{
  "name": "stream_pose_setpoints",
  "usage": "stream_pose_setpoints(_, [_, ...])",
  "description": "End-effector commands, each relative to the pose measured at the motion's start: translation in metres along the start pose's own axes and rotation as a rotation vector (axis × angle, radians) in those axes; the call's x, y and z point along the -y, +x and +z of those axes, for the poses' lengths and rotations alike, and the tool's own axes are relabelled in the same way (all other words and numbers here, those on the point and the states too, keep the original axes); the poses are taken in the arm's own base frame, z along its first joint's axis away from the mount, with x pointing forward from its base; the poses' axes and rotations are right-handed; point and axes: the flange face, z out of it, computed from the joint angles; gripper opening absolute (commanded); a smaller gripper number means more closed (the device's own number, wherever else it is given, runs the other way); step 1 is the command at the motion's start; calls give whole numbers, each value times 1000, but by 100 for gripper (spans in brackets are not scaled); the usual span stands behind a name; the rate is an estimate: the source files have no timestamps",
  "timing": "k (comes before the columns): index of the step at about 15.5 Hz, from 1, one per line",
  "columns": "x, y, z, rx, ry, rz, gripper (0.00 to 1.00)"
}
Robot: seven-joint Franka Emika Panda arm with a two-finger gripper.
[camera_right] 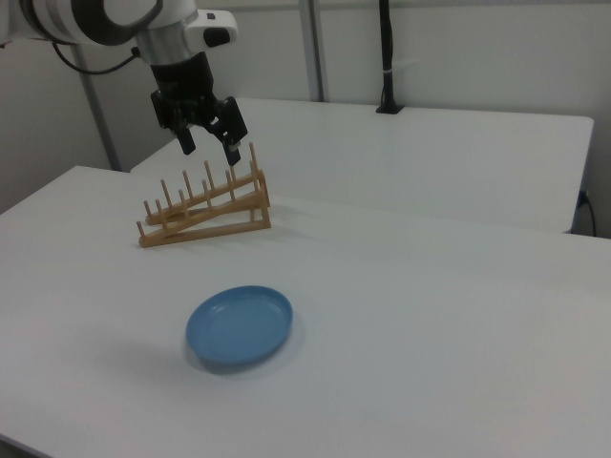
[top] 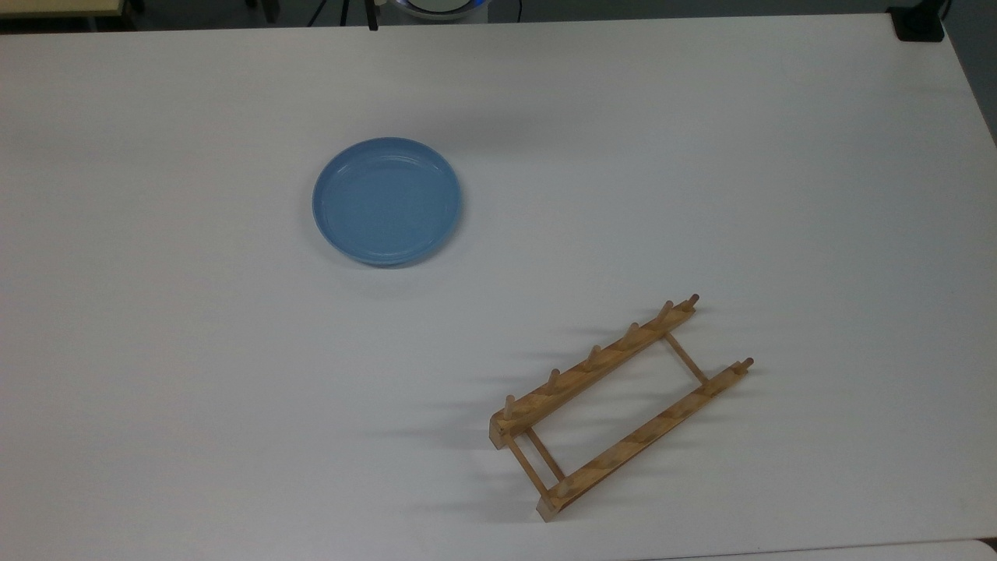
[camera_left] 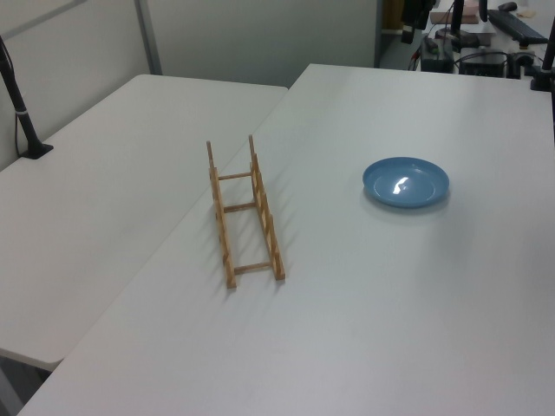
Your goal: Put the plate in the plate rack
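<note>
Clearly nothing done yet: seen in the top view, round light-blue glossy plate point(top: 387, 201) lying flat on the white surface point(top: 156, 351), well apart from the long light-wood plate rack point(top: 619, 407) toward the top view's lower right, with no slot filled. Seen in the left view, same layout, rack standing with pegs upright, plate off to the left view's right. Seen in the right view, black two-finger tool point(camera_right: 208, 138) held high above the surface, fingers spread wide and empty, plate nearer the camera than the rack. Still left: reaching down, gripping the raised rim, tilting, slotting between pegs.
</note>
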Motion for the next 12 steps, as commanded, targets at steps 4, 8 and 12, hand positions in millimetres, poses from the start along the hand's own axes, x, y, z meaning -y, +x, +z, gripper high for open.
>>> stream_pose_setpoints(4, [4, -3, 0, 0, -6, 13, 100])
stream_pose_setpoints(8, [6, -3, 0, 0, -6, 10, 100])
stream_pose_setpoints(12, [6, -4, 0, 2, -6, 12, 100])
